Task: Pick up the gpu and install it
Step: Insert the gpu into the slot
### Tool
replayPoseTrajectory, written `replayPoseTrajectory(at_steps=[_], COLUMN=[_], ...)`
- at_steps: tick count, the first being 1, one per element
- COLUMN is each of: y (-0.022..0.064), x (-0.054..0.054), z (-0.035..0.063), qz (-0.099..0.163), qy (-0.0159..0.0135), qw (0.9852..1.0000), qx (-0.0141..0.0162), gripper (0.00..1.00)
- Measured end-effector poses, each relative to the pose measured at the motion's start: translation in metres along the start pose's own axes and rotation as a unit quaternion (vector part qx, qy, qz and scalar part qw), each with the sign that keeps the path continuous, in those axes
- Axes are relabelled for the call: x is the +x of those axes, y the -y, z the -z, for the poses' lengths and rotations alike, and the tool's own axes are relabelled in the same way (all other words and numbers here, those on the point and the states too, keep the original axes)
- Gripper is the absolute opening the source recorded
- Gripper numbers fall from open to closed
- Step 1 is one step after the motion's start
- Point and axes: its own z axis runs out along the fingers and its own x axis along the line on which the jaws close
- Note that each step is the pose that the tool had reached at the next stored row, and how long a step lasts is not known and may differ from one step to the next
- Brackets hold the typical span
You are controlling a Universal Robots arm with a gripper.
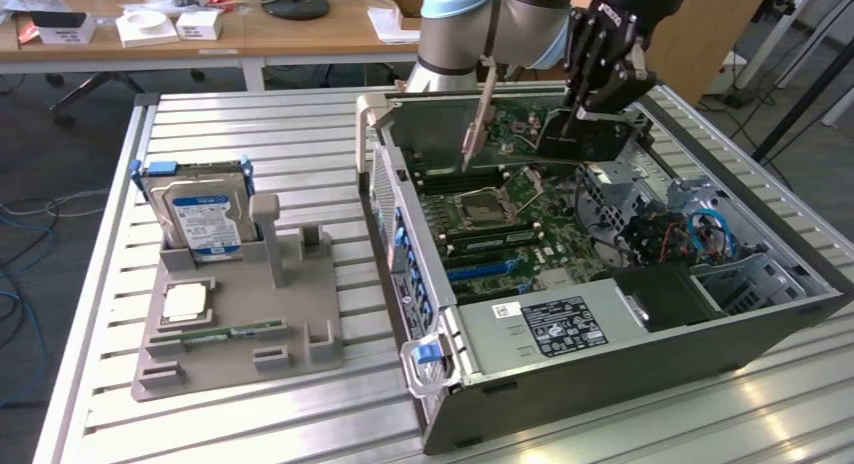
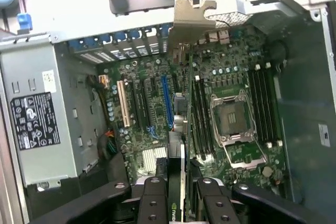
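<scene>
My gripper [image 1: 597, 102] hangs over the far end of the open computer case [image 1: 627, 384], shut on the gpu [image 1: 577, 139]. The gpu is a dark card held on edge above the motherboard [image 1: 514, 249], with its silvery bracket [image 1: 477, 119] pointing toward the case's rear wall. In the wrist view the gpu [image 2: 179, 145] runs edge-on from between my fingers [image 2: 153, 200] out to the bracket [image 2: 191, 19]. It hovers beside the blue expansion slot [image 2: 167, 100], clear of the board. The gripper [image 2: 178, 198] clamps the card's near end.
The power supply [image 1: 561, 324] fills the case's near end; cables and a drive cage [image 1: 694, 239] sit on the exterior view's right. On the table's left, a grey holder [image 1: 240, 324] carries a hard drive [image 1: 200, 219], a processor chip [image 1: 184, 302] and a memory stick [image 1: 220, 334].
</scene>
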Motion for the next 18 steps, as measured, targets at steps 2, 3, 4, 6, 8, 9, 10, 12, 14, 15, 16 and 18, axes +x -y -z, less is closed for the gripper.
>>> replayPoseTrajectory(at_steps=[2, 3, 4, 6, 8, 9, 10, 12, 14, 15, 16, 18], y=[0.0000, 0.0001, 0.0000, 0.0001, 0.0001, 0.0001, 0.0001, 0.0001, 0.0000, 0.0000, 0.0000, 0.0000], x=[0.0000, 0.0000, 0.0000, 0.0000, 0.0000, 0.0000, 0.0000, 0.0000, -0.0009, -0.0009, -0.0009, -0.0009], z=[-0.0010, -0.0014, -0.0019, -0.0029, -0.0039, -0.0042, -0.0045, -0.0048, -0.0049, -0.0049, -0.0049, -0.0051], qz=[0.018, 0.027, 0.036, 0.054, 0.073, 0.081, 0.089, 0.103, 0.110, 0.110, 0.110, 0.110], qy=[-0.0007, -0.0011, -0.0015, -0.0022, -0.0030, -0.0034, -0.0037, -0.0043, -0.0046, -0.0046, -0.0046, -0.0042], qw=[0.9998, 0.9996, 0.9994, 0.9985, 0.9974, 0.9967, 0.9960, 0.9946, 0.9939, 0.9939, 0.9939, 0.9939], qx=[0.0000, 0.0000, -0.0001, -0.0001, -0.0001, -0.0001, -0.0001, -0.0001, -0.0002, -0.0002, -0.0002, 0.0003], gripper=[0.26, 0.26, 0.26, 0.26, 0.26, 0.26, 0.26, 0.26, 0.26, 0.26, 0.26, 0.26])
